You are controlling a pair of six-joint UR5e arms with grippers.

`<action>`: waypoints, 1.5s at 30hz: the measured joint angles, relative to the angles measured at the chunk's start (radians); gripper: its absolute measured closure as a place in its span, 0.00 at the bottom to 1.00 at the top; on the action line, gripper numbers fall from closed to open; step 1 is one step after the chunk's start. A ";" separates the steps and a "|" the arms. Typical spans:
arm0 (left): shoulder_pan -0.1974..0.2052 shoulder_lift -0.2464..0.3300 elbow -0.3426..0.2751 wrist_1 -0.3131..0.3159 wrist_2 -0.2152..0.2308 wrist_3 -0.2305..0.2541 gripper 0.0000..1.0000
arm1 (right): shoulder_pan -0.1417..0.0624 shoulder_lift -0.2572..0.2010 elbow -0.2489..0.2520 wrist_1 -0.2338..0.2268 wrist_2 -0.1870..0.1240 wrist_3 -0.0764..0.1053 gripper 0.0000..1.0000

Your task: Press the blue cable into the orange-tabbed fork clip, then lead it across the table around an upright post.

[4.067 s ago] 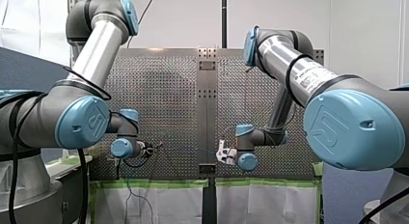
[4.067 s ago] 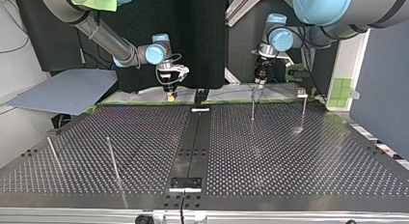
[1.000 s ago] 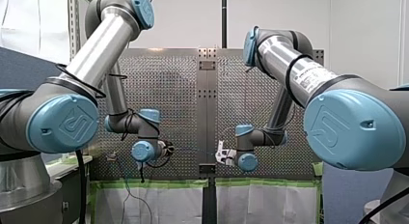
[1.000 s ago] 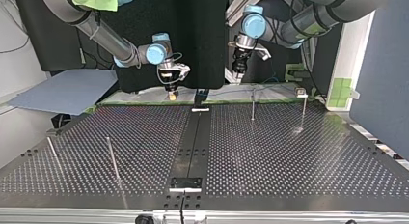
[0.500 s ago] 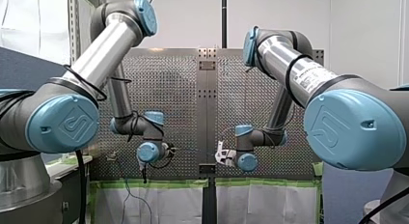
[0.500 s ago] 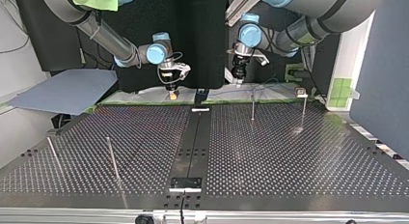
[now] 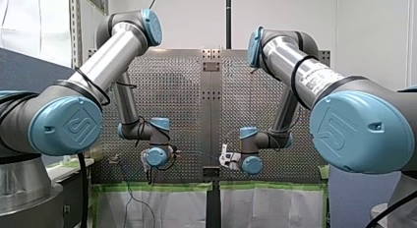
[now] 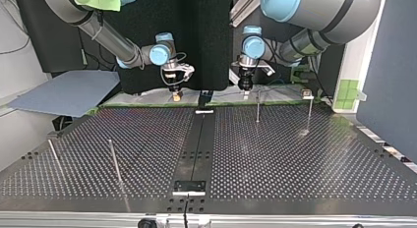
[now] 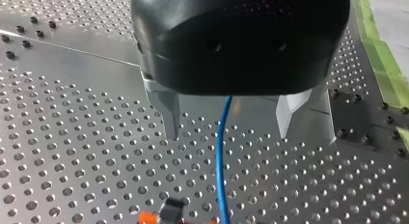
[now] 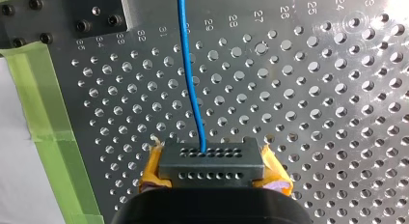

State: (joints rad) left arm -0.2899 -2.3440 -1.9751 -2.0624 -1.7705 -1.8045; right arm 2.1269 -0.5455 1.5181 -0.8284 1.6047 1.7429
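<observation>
The blue cable (image 10: 190, 74) runs over the perforated table from my right gripper (image 10: 211, 159), whose yellow pads are shut on a grey block at the cable's end. It passes untouched between the two metal fingers (image 9: 171, 118) of my left gripper (image 9: 229, 132), which is open just above the table. Ahead of those fingers the orange-tabbed clip (image 9: 166, 215) shows only partly, with the cable (image 9: 221, 185) running close beside it. In the top view my left gripper (image 8: 244, 88) hangs by a thin upright post (image 8: 257, 107), and my right gripper (image 8: 175, 94) hangs at the far edge. The cable (image 7: 196, 153) spans both grippers in the front view.
A second post (image 8: 310, 112) stands near a small fixture (image 8: 306, 94) at the top view's right. Two leaning posts (image 8: 114, 161) stand at its left. Green tape (image 10: 46, 113) lines the table's edge. A black centre rail (image 8: 196, 144) splits the table.
My left gripper has come down towards the table and shifted a little to the right in the front view, staying open. My right arm has not moved.
</observation>
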 joint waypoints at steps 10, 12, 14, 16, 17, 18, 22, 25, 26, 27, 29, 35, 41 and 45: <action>0.011 0.000 0.004 0.000 0.029 0.038 0.00 | 0.000 0.000 0.000 0.000 0.000 0.001 1.00; 0.012 0.000 0.011 -0.005 0.035 0.053 0.00 | 0.000 0.000 -0.003 0.002 0.000 0.000 1.00; 0.012 0.000 0.015 -0.011 0.038 0.067 0.00 | 0.000 0.000 -0.005 0.003 0.000 0.000 1.00; 0.012 0.000 0.019 -0.016 0.036 0.087 0.00 | 0.000 0.000 -0.006 0.004 -0.001 0.000 1.00; 0.013 0.000 0.019 -0.018 0.034 0.096 0.00 | 0.000 0.000 -0.007 0.004 -0.001 0.000 1.00; 0.013 0.000 0.020 -0.019 0.030 0.108 0.00 | 0.000 0.000 -0.007 0.004 -0.001 0.000 1.00; 0.014 -0.001 0.021 -0.019 0.023 0.147 0.00 | 0.001 0.001 -0.008 0.004 -0.001 0.000 1.00; 0.016 -0.001 0.022 -0.017 0.022 0.177 0.00 | 0.000 0.001 -0.008 0.005 -0.001 0.000 1.00; 0.017 -0.001 0.022 -0.017 0.022 0.185 0.00 | 0.000 0.001 -0.008 0.004 -0.001 0.000 1.00; 0.017 -0.001 0.023 -0.017 0.022 0.194 0.00 | 0.000 0.001 -0.008 0.005 -0.002 0.000 1.00; 0.018 -0.001 0.025 -0.017 0.023 0.203 0.00 | 0.000 0.001 -0.008 0.005 -0.001 0.000 1.00; 0.019 -0.003 0.026 -0.016 0.023 0.209 0.00 | 0.001 0.001 -0.008 0.004 -0.002 0.000 1.00; 0.020 -0.003 0.027 -0.017 0.023 0.209 0.00 | 0.001 0.002 -0.008 0.005 -0.001 0.001 1.00; 0.020 -0.003 0.026 -0.018 0.019 0.210 0.00 | 0.002 0.002 -0.008 0.008 -0.002 0.001 1.00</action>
State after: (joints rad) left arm -0.2702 -2.3474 -1.9486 -2.0800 -1.7517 -1.5942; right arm 2.1284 -0.5432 1.5104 -0.8206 1.6031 1.7435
